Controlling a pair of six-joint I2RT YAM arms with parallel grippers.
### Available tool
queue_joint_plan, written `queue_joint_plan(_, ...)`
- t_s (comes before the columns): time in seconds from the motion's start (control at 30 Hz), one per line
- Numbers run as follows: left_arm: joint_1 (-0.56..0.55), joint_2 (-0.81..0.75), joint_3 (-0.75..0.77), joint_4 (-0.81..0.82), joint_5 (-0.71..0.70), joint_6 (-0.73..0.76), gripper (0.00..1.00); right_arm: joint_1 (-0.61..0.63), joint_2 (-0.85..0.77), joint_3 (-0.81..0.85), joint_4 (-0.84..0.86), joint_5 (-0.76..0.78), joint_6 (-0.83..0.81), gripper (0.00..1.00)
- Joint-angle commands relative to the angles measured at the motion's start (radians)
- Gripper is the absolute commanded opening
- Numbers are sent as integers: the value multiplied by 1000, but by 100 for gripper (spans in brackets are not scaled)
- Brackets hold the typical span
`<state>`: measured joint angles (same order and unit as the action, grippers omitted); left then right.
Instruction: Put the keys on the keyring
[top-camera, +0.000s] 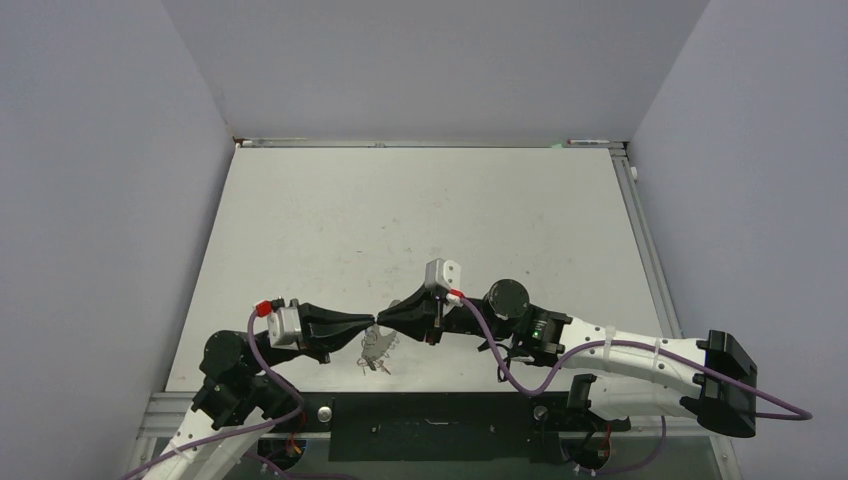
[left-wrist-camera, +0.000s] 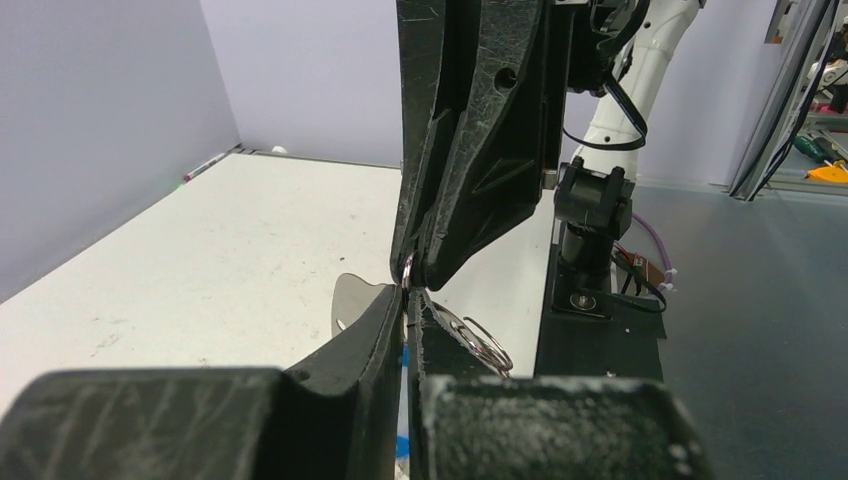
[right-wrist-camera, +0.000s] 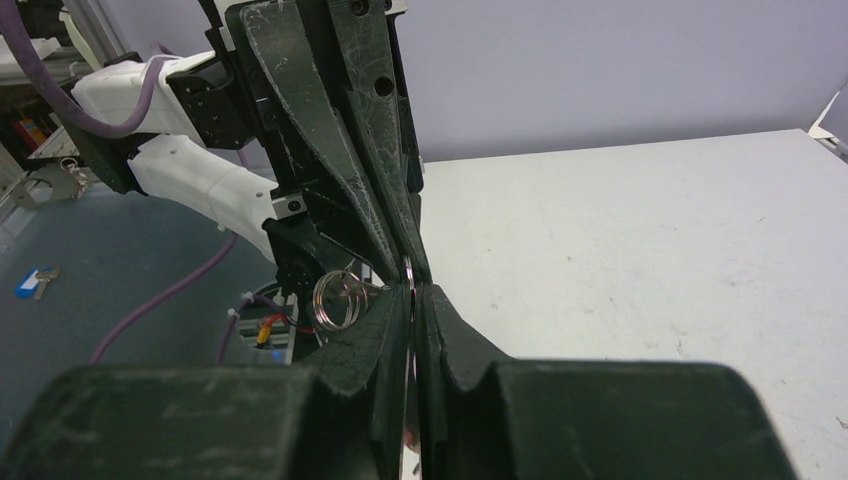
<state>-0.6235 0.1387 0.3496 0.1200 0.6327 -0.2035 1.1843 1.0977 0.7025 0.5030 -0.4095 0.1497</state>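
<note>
1. A scuffed white table (top-camera: 420, 220) stands between plain grey walls (top-camera: 430, 70), with a dark base plate (top-camera: 430, 425) running along its near edge.
2. The keyring (left-wrist-camera: 352, 297) is held up on edge above the near middle of the table, caught between the tips of the two end effectors. Its flat silvery plate shows on the far side of the fingers. Thin wire split rings (right-wrist-camera: 335, 300) stick out on the side toward the near edge.
3. The left end effector (left-wrist-camera: 405, 305) has its fingers pressed together on the plate's edge.
4. The right end effector (right-wrist-camera: 412, 290) meets it tip to tip from the opposite side, and its fingers are opening around the same plate.
5. In the top view, small dark bits (top-camera: 375, 365) show just nearer than the meeting tips. They are too small to tell whether they are keys, or whether they hang or lie on the table.
6. Both arms reach inward from their bases, well above the table, and purple cables (top-camera: 520, 375) loop along them.
</note>
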Motion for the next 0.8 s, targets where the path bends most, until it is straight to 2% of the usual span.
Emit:
queue_joint_plan(0.0,2,-5,35,-8,9,34,0,14,-1,50,-5,-50,-35,9)
queue_joint_plan(0.1,2,-5,46,-30,5,50,0,11,-15,93,-128,-38,-96,28)
queue_joint_plan(0.23,2,-4,48,-35,2,56,0,2,-25,167,-287,-25,-184,39)
queue_joint_plan(0.4,2,-1,48,-37,5,58,0,-12,5,277,-479,-27,-298,40)
queue_joint_plan(0.53,2,5,46,-37,8,59,0,-17,53,366,-641,-62,-371,35)
queue_joint_plan(0.77,2,9,46,-37,7,62,0,-19,105,433,-748,-122,-412,34)
